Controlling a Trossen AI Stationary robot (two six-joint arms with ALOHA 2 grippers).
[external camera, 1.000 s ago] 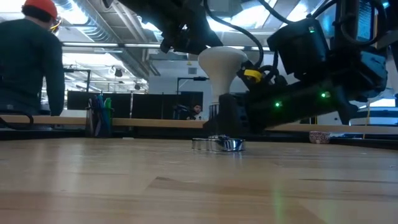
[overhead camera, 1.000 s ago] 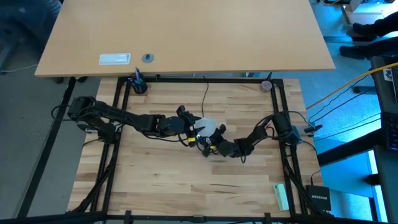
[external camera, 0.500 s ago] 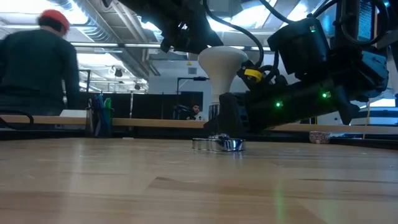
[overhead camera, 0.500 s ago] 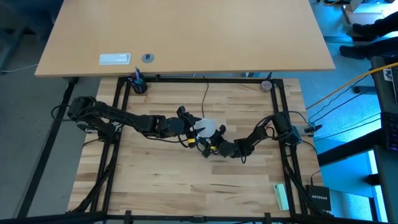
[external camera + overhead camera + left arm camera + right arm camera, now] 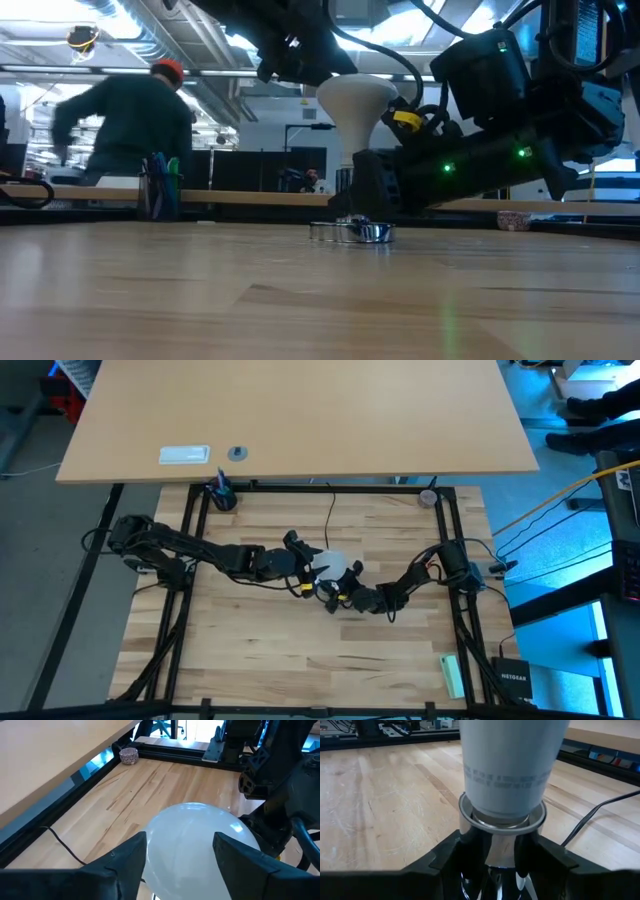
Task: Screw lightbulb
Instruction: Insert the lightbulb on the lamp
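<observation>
High view first, going left to right: the left claw (image 5: 318,567) is reaching in from the left side of the worktop (image 5: 260,650) and sitting part open over the globe of the lightbulb (image 5: 329,566), right in the middle. From its own wrist camera you're seeing both dark fingers (image 5: 131,856) apart over the white globe (image 5: 192,845), so it hasn't got a hold.

Just to the right of that, the right claw (image 5: 342,597) is coming in low and clamping the silver socket (image 5: 501,831), fingers snug against both sides of it. The bulb's neck is sitting down inside the socket rim, standing upright, with a thin cord (image 5: 592,822) trailing off behind.

What's changing? Honestly almost nothing on the worktop. Both arms and the bulb are sitting exactly where they were a second ago. The only thing moving is the person (image 5: 130,120) in the room behind, walking across in the low view. So I'm guessing we're pausing between turns; the bulb looks seated but I can't tell how far it's threaded in.
</observation>
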